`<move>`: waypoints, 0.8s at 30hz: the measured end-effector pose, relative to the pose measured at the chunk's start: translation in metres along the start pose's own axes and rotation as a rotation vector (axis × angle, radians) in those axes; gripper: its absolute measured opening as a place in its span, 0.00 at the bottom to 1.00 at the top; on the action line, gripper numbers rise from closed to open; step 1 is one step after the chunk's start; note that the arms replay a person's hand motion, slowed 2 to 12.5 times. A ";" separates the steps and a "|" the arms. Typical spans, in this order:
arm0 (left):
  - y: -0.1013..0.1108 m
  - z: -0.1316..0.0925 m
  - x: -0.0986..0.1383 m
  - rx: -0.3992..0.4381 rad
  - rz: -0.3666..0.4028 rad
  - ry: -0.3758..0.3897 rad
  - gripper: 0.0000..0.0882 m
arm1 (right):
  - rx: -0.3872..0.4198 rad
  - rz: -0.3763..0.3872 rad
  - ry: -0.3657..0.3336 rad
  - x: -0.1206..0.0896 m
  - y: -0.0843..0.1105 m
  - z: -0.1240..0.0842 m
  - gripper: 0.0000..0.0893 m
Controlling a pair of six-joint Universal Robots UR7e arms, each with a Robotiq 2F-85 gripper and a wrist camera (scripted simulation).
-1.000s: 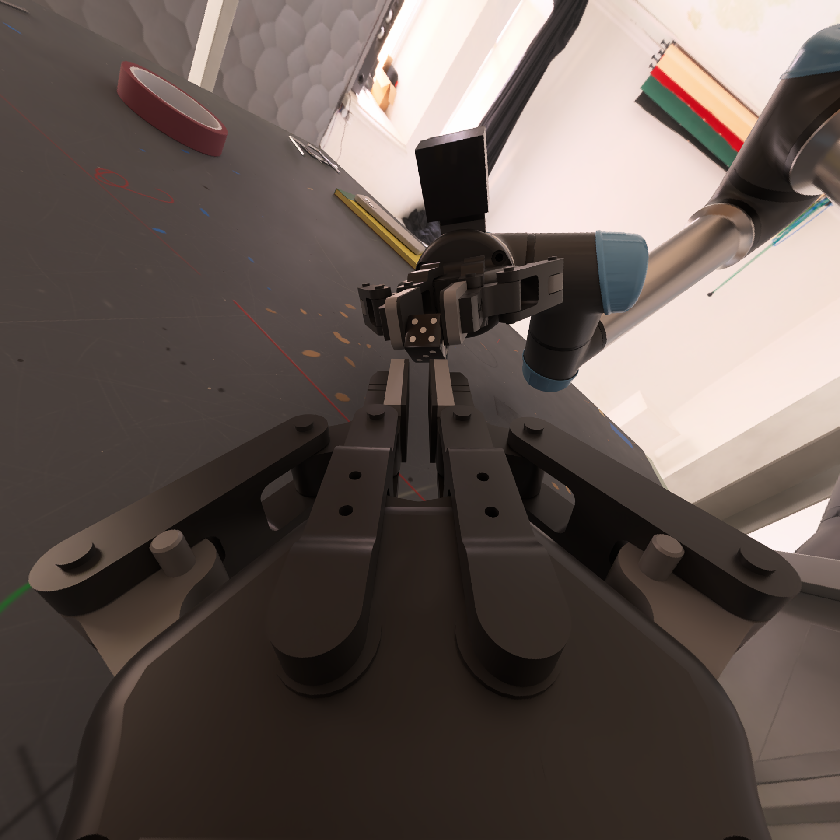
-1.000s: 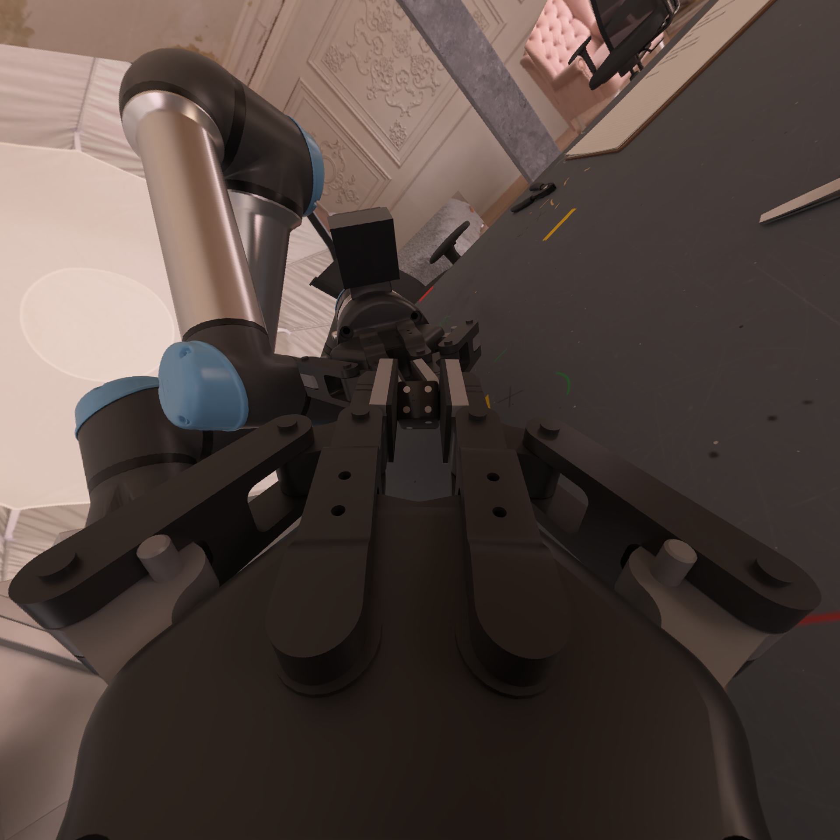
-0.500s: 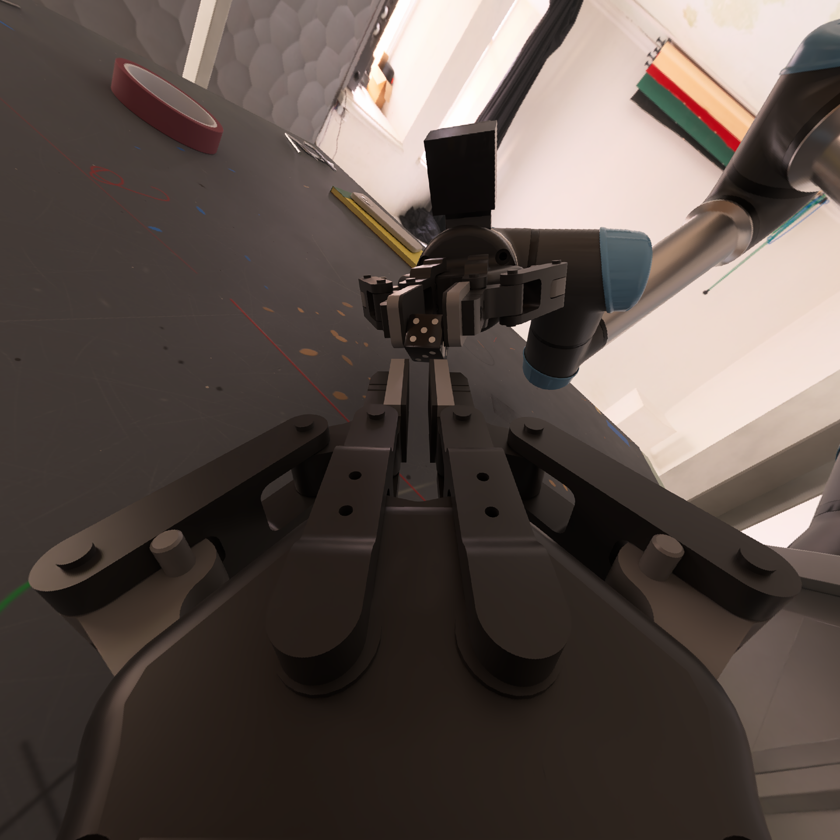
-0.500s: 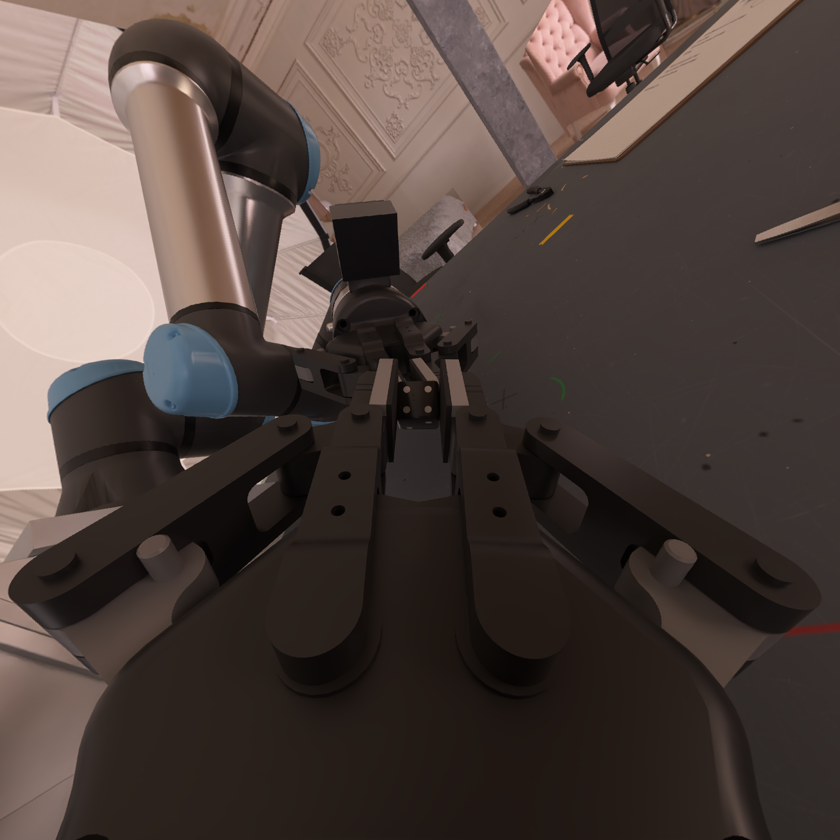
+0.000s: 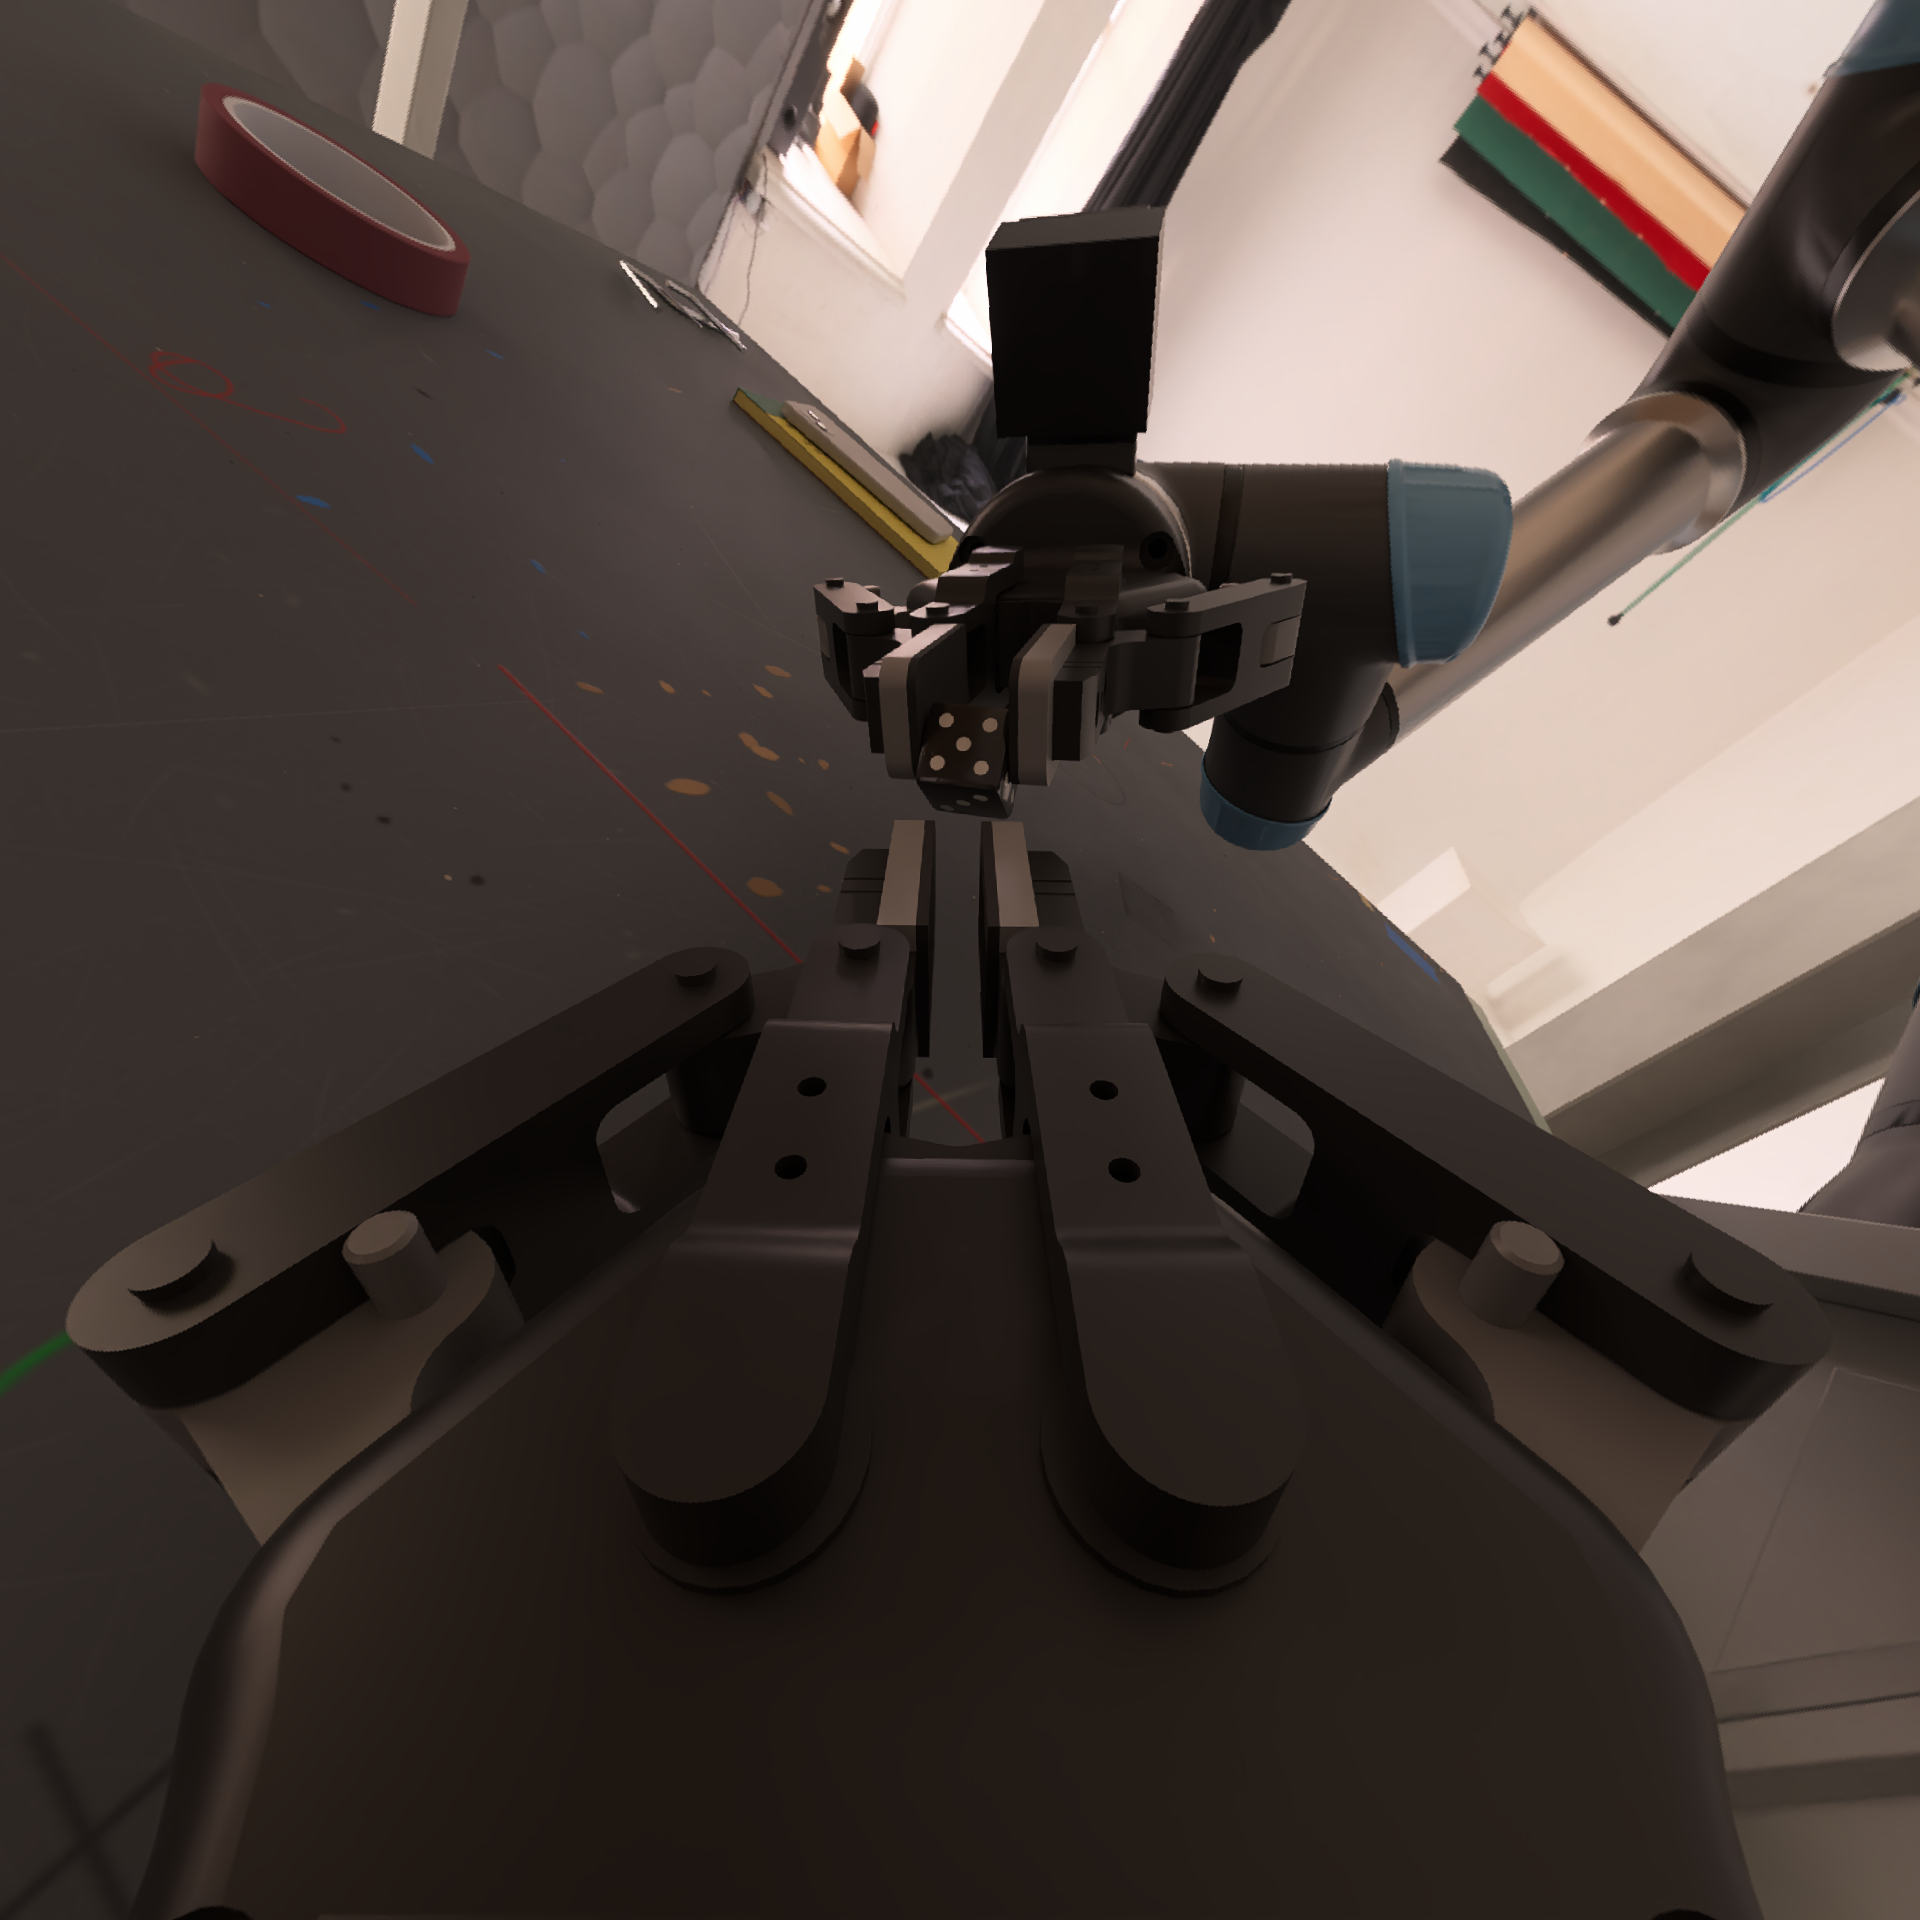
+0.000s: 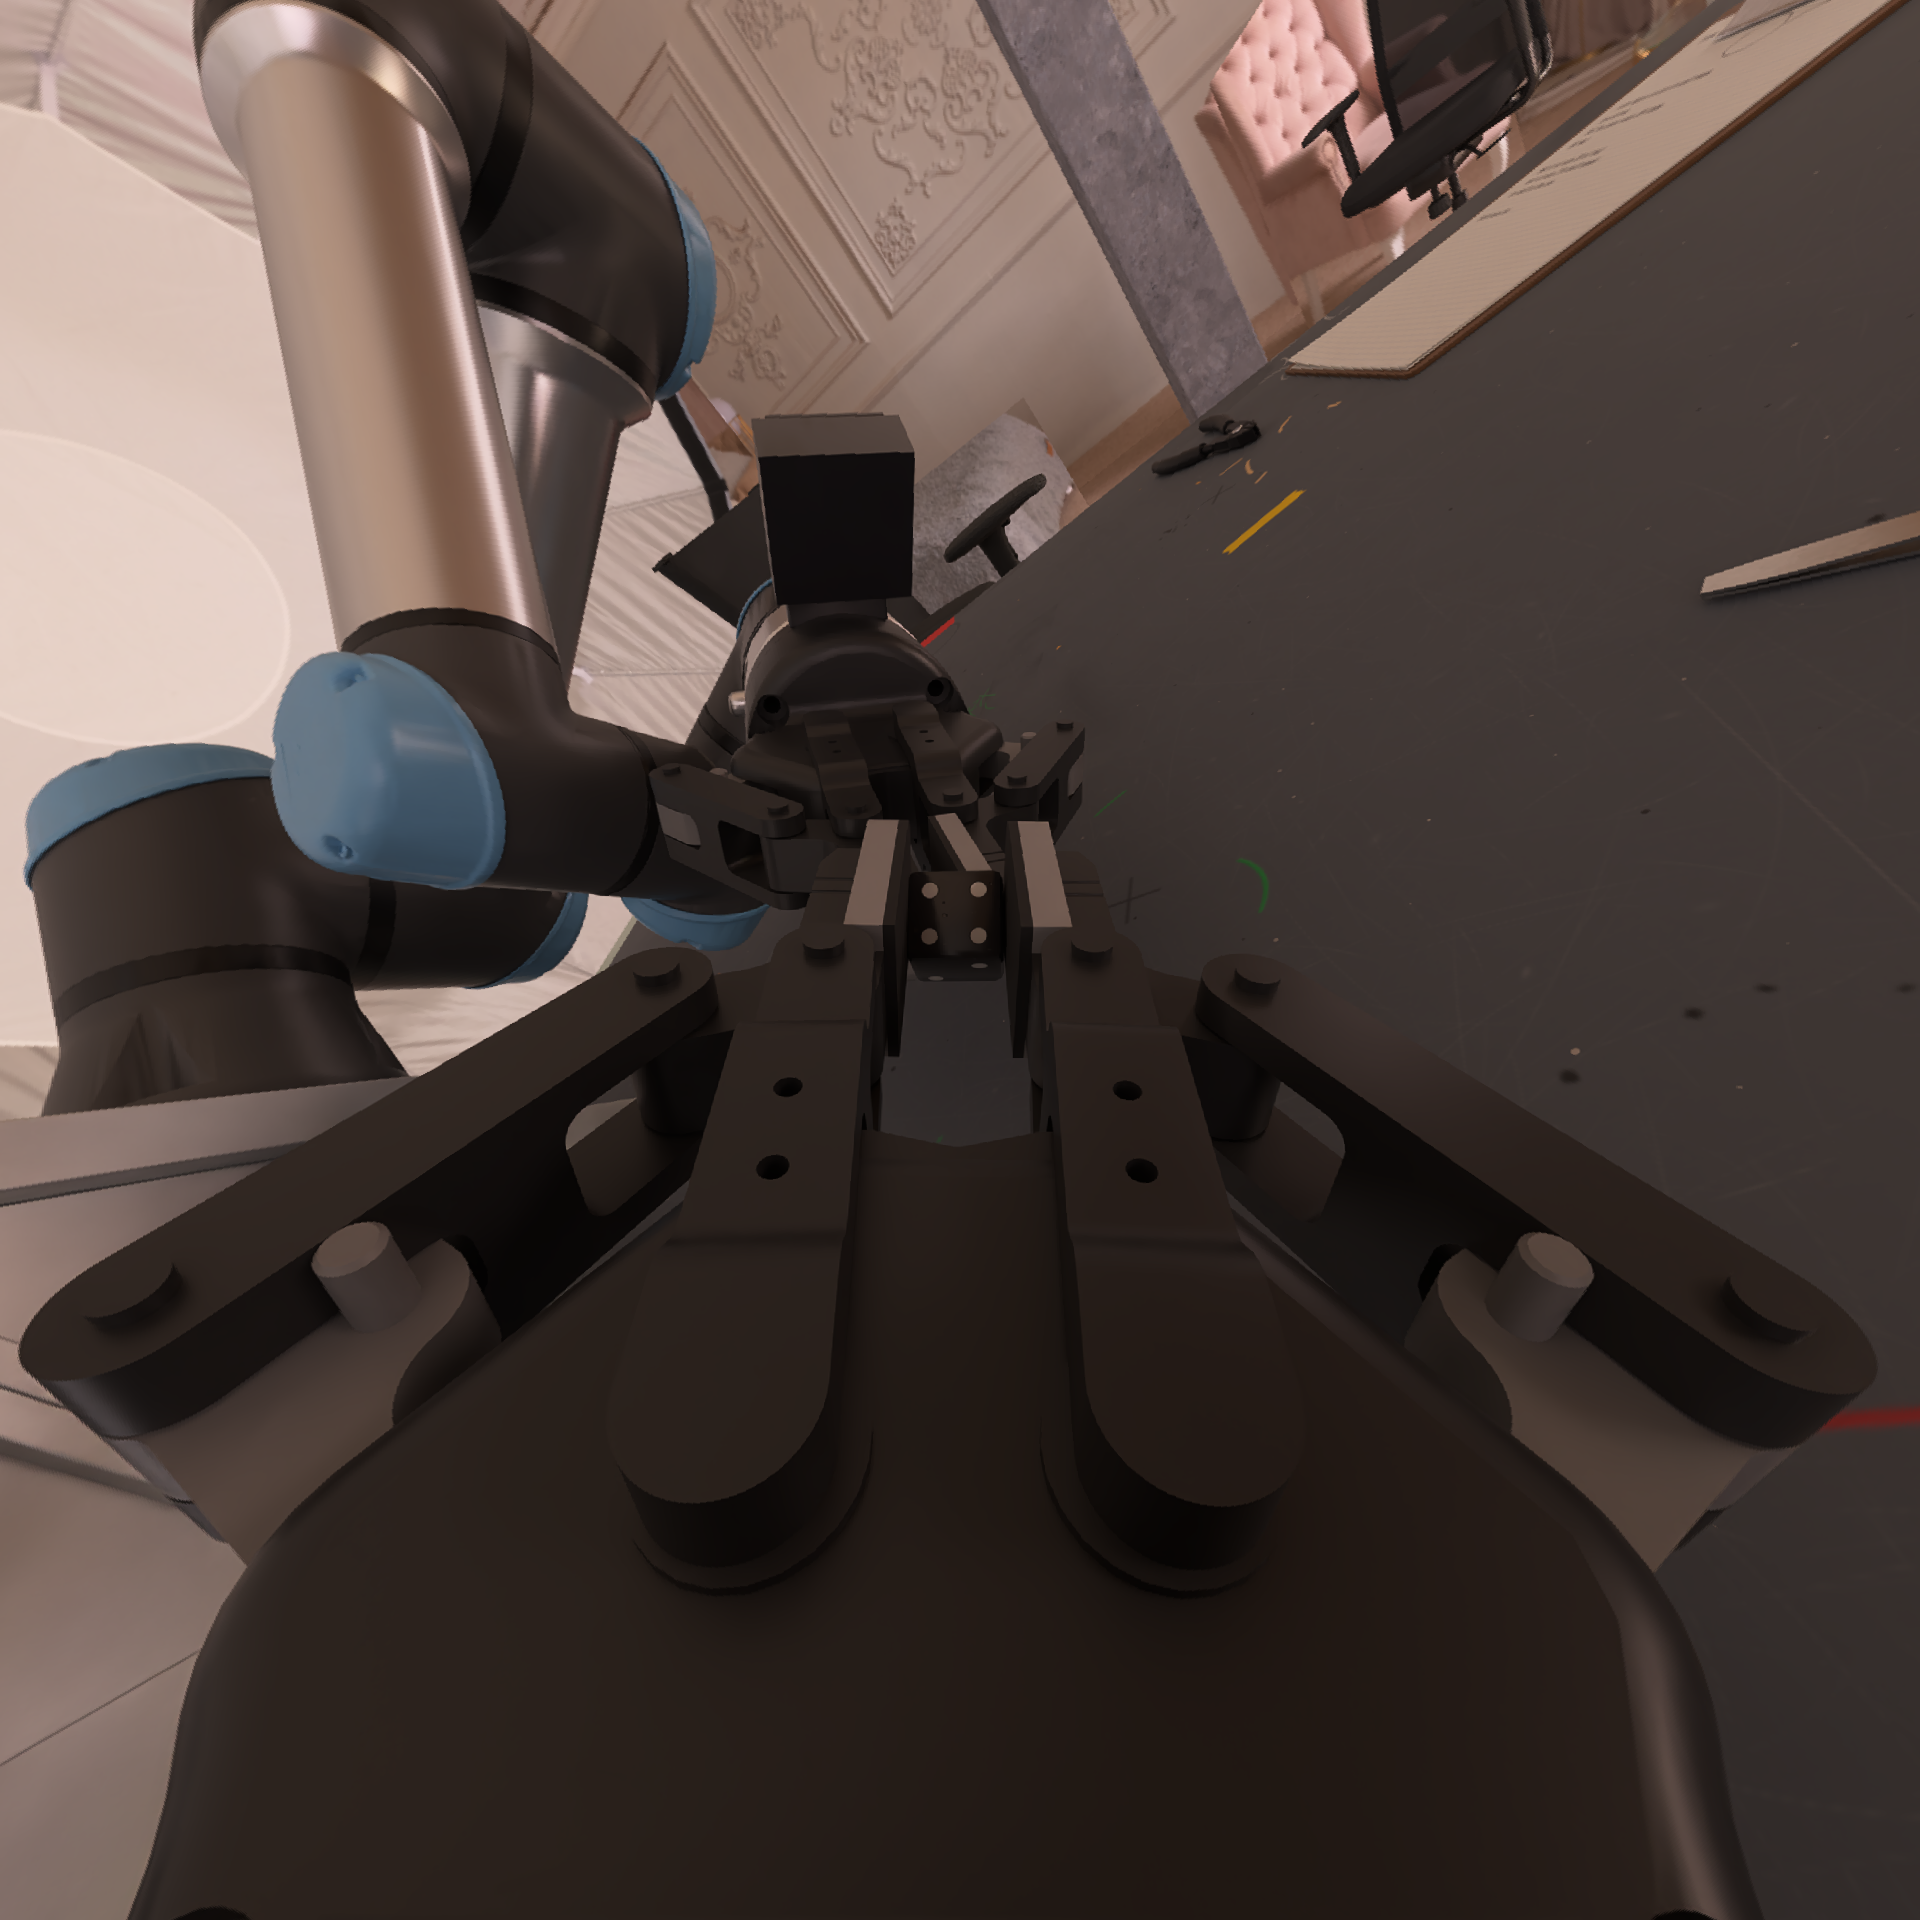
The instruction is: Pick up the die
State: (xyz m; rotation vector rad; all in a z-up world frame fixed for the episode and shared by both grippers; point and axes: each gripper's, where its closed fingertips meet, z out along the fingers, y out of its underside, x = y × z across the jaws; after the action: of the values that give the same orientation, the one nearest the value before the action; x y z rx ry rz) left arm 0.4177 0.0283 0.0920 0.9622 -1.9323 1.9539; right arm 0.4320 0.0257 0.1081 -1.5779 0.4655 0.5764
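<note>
A black die (image 5: 964,750) with white pips is clamped between the fingers of my right gripper (image 5: 966,774), held in the air above the dark table (image 5: 312,727). In the right wrist view the die (image 6: 954,914) sits between the two pads of my right gripper (image 6: 956,883), near the fingertips. My left gripper (image 5: 958,862) is empty, its fingers nearly together with only a narrow slit between them. It points at the die from just below and in front, a short gap away. It also shows in the right wrist view (image 6: 951,842), just beyond the die.
A red tape roll (image 5: 322,197) lies far left on the table and a yellow strip (image 5: 842,478) lies near the far edge. The right wrist view shows a metal strip (image 6: 1818,556), a small black tool (image 6: 1205,447) and a pale board (image 6: 1558,208) on the table (image 6: 1558,831).
The right gripper keeps its hold on the die. Both views shift a little: the tape roll drifts up-left, and the left arm's elbow slides left and up in the right wrist view.
</note>
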 end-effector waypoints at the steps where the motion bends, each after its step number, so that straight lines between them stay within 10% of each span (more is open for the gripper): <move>1: 0.001 0.000 0.000 -0.005 0.003 0.000 0.09 | -0.003 -0.004 0.001 0.000 0.000 0.000 0.18; 24: 0.006 0.004 0.002 -0.039 0.044 -0.011 0.09 | -0.041 0.014 -0.029 -0.003 0.005 -0.004 0.18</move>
State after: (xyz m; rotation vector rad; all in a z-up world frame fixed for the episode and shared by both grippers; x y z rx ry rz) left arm 0.4140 0.0234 0.0880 0.9300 -2.0069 1.9303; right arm 0.4271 0.0212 0.1055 -1.6041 0.4452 0.6223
